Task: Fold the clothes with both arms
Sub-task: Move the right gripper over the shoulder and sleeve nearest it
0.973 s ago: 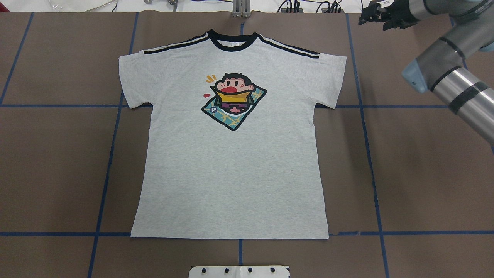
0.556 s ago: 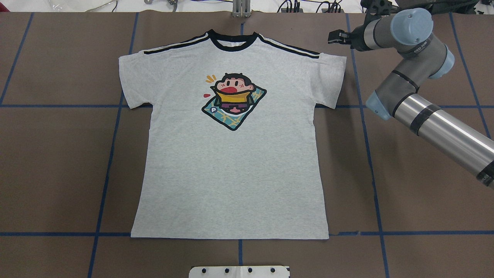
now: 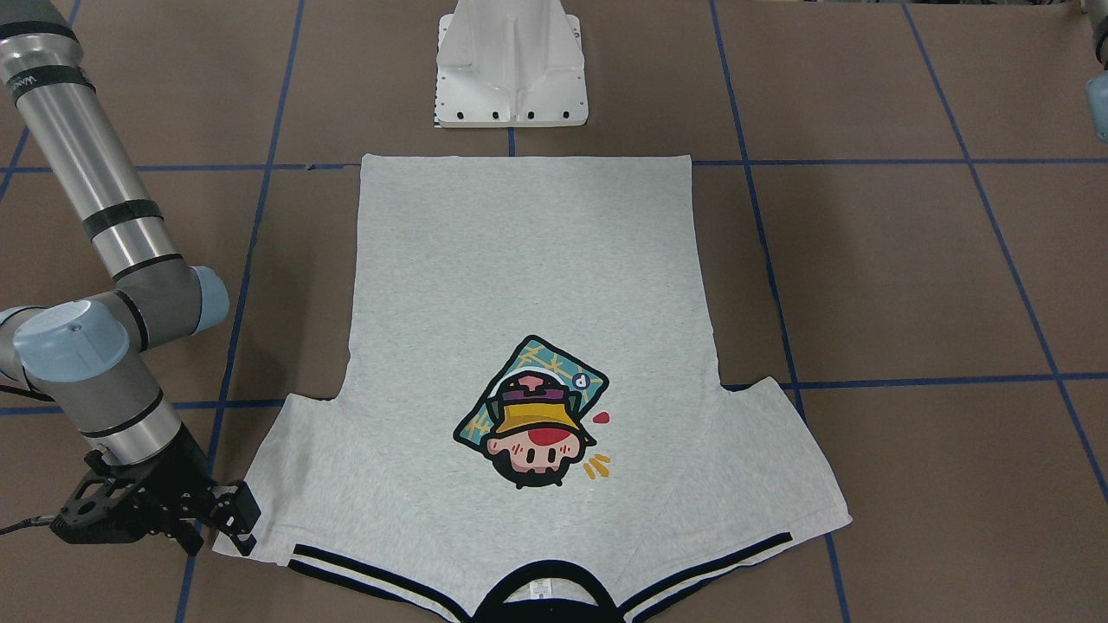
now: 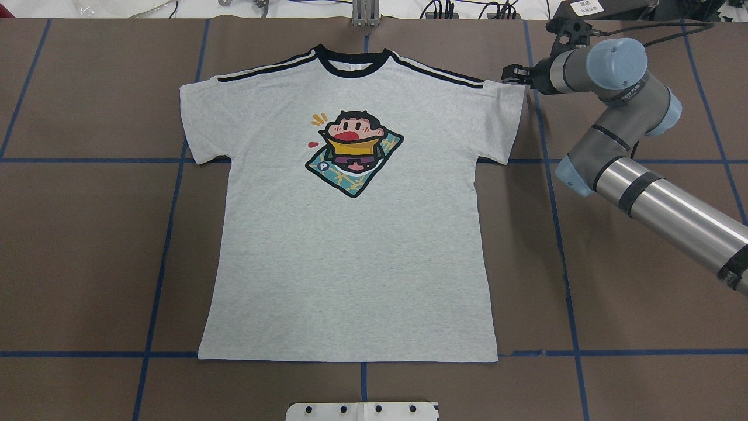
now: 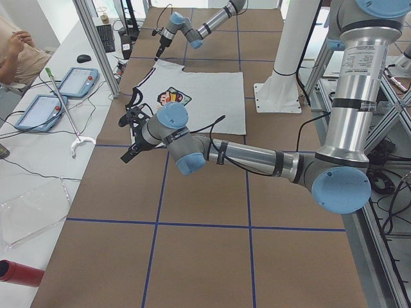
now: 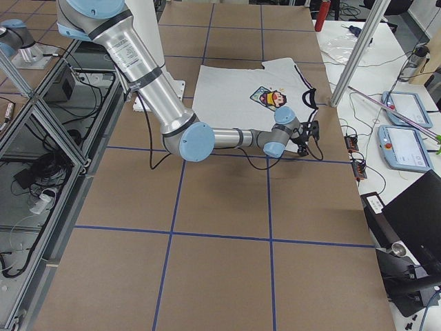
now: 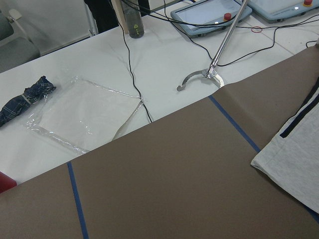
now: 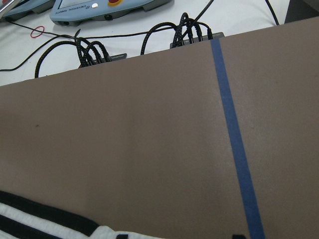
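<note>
Shirt (image 4: 350, 263) lies flat, print up, mid bench (image 4: 76, 251); on the overhead clock the collar (image 4: 350, 63) is at 12 and the hem at 6. Nothing folded yet.

My right arm (image 4: 660, 202) comes in from 3. Right jaws are spread, low at 2, right at the top corner of the right sleeve (image 4: 499, 117); can't tell if they touch. My guess is they sit there to pinch the shoulder edge and start a fold.

My left arm (image 5: 244, 154) shows only from the side. Left jaws are out past 9, raised, apart from the cloth; spread wide. That wrist view catches just the left sleeve (image 7: 294, 164) corner. It probably goes for that shoulder next, since a mirrored lift should keep the cloth square.

Bench is matte brown with a blue tape (image 4: 87, 354) grid, and the shirt is squared to it. White pedestal (image 3: 511, 61) sits just past the hem at 6.

Beyond 12 there's a white table (image 7: 174, 59) with pendants (image 5: 76, 80), cables (image 8: 94, 50) and a grabber stick (image 5: 63, 106), plus a person's arm (image 5: 16, 54) at its edge.
</note>
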Action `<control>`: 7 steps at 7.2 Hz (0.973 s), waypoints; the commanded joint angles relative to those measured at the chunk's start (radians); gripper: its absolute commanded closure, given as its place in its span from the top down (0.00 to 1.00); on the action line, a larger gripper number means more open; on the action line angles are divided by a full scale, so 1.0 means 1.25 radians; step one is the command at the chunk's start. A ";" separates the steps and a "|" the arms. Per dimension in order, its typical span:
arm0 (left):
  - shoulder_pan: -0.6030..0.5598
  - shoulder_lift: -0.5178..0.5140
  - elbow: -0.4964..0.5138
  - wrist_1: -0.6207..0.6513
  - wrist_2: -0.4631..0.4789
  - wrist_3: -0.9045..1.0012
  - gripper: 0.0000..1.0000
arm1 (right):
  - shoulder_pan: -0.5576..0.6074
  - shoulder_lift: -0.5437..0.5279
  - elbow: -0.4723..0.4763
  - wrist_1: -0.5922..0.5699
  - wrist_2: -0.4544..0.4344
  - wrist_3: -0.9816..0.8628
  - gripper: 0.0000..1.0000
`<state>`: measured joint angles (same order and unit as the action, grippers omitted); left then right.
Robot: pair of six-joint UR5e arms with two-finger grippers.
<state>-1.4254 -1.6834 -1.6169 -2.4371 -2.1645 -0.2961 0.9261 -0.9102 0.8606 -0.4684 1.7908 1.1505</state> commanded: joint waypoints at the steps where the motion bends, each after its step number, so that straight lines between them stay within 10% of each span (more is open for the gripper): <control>1: 0.000 0.003 0.000 0.000 0.000 0.001 1.00 | -0.013 -0.003 -0.001 0.000 -0.021 0.000 0.63; 3: 0.000 0.005 -0.001 -0.002 0.000 0.002 1.00 | -0.018 -0.007 -0.001 0.000 -0.026 0.000 0.47; 5: 0.000 0.008 -0.001 -0.002 -0.001 0.002 1.00 | -0.019 -0.008 -0.001 -0.001 -0.027 0.000 0.00; 7: 0.000 0.009 -0.001 -0.002 -0.001 0.002 1.00 | -0.019 -0.017 0.006 -0.002 -0.028 -0.002 0.00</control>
<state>-1.4251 -1.6728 -1.6183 -2.4397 -2.1658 -0.2930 0.9021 -0.9240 0.8618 -0.4695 1.7566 1.1498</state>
